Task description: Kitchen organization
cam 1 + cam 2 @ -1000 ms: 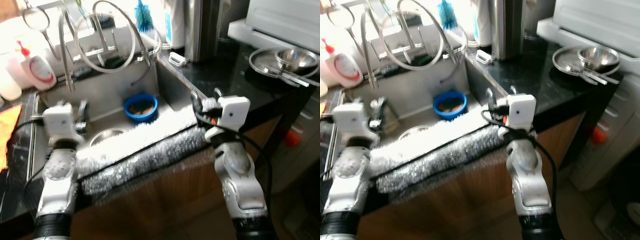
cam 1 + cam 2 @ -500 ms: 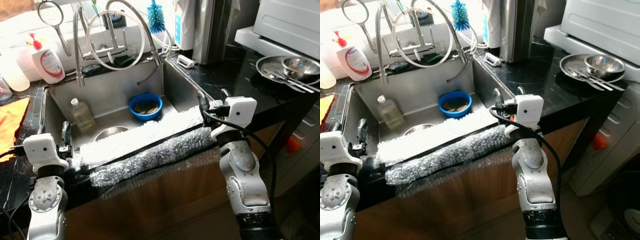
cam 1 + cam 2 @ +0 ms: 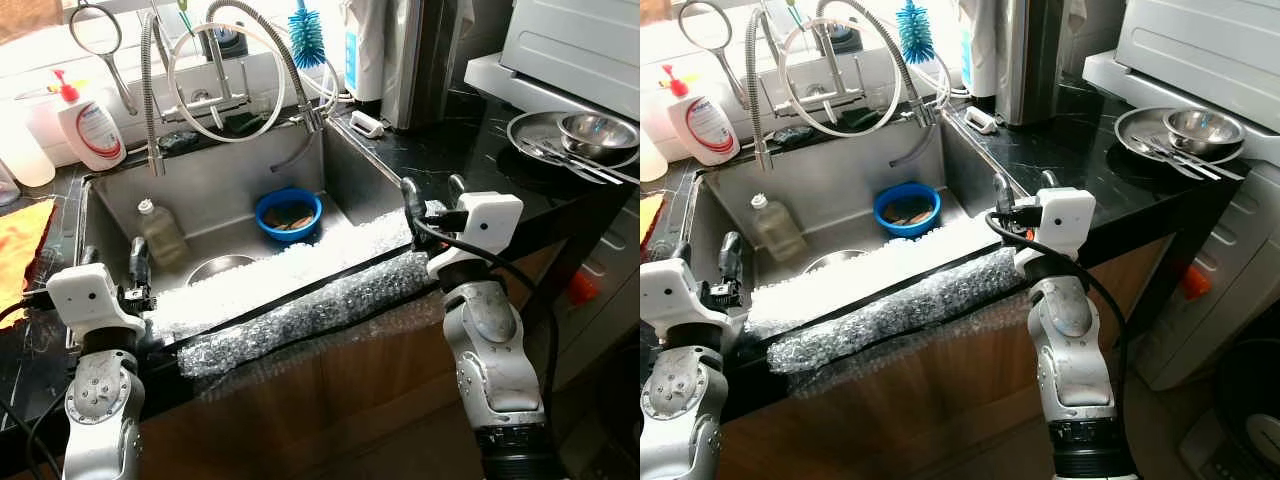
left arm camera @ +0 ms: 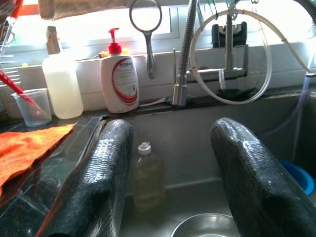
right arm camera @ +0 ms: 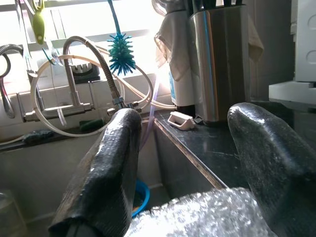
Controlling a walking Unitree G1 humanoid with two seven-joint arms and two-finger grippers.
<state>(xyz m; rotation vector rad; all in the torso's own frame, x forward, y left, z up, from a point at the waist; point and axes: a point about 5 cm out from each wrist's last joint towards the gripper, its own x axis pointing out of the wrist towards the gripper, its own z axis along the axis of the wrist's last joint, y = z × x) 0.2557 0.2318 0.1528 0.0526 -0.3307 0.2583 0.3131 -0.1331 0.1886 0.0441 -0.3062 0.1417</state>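
One roll of bubble wrap [image 3: 300, 300] lies along the near rim of the sink [image 3: 230, 190], with two grippers at its ends: the left gripper [image 3: 135, 270] at the near left corner and the right gripper [image 3: 432, 197] at the near right corner over the black counter [image 3: 440, 160], each with its fingers spread apart and clasping nothing. Inside the sink, one steel drain [image 3: 215, 268] sits nearest, one bottle [image 3: 160, 232] stands left, and one blue bowl [image 3: 288, 213] lies farther right. Far items: one soap dispenser [image 3: 90, 125] at left, one blue brush [image 3: 305, 30] behind the tap, and one steel plate [image 3: 560, 140] carrying one small bowl [image 3: 595, 125] at far right.
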